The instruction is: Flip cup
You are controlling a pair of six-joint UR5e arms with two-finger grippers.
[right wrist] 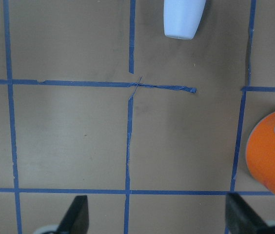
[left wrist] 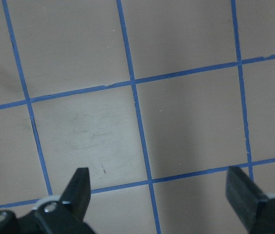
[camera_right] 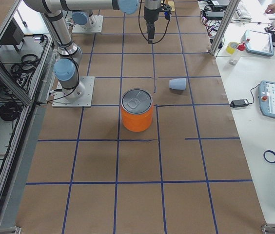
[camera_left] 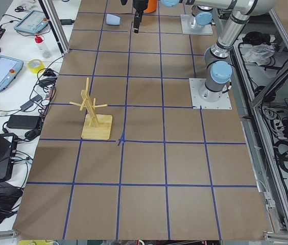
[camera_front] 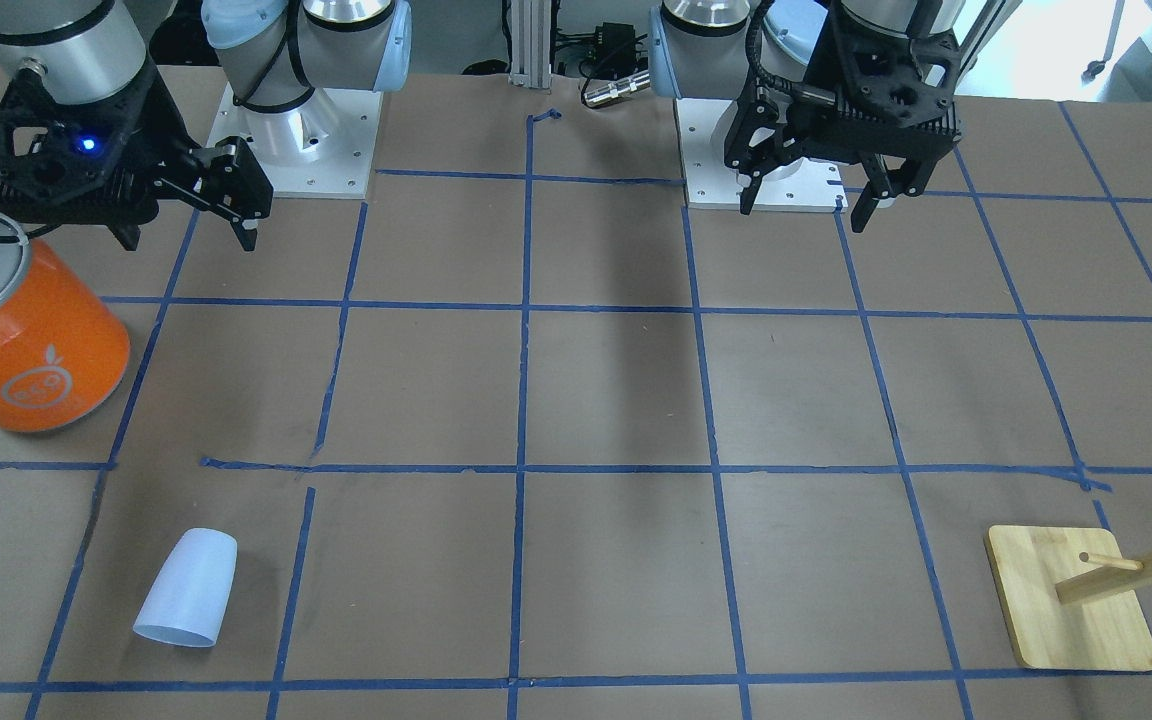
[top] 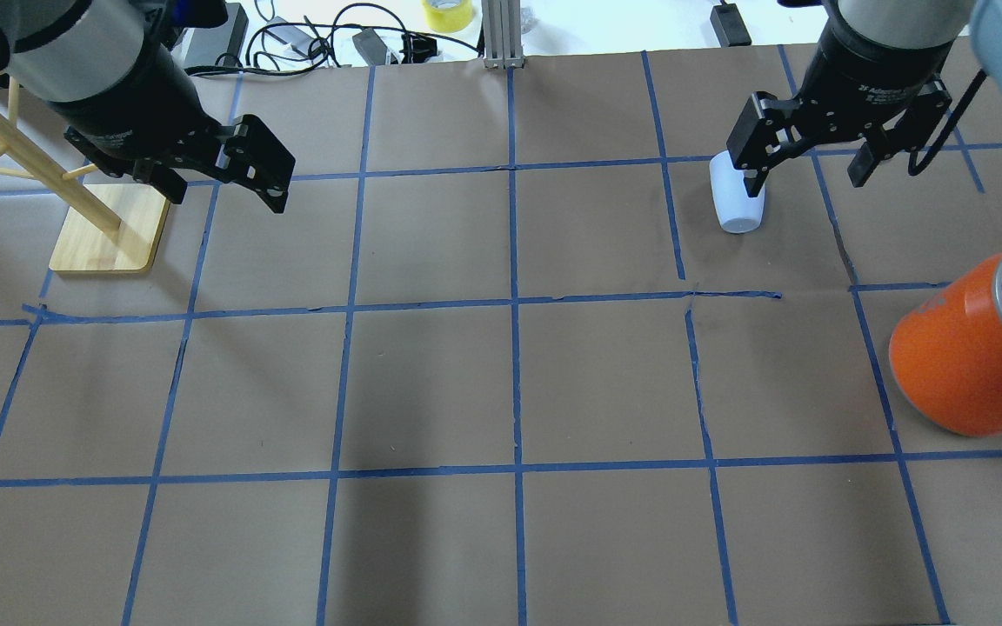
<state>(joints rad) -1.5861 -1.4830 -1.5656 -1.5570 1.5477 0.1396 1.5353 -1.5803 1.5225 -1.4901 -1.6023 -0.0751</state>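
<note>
The small pale blue-white cup [camera_front: 186,588] lies on its side on the brown table, narrow closed end toward the robot. It also shows in the overhead view [top: 738,209], the exterior right view [camera_right: 177,84] and at the top edge of the right wrist view [right wrist: 182,17]. My right gripper [camera_front: 186,240] [top: 805,183] [right wrist: 157,217] is open and empty, held above the table on the robot's side of the cup. My left gripper [camera_front: 804,208] [top: 223,187] [left wrist: 159,190] is open and empty over bare table, far from the cup.
A large orange can [camera_front: 31,340] [top: 962,356] with a silver lid stands near the right gripper, between cup and robot. A wooden peg stand [camera_front: 1071,600] [top: 110,230] stands on the left arm's side. Blue tape lines grid the table.
</note>
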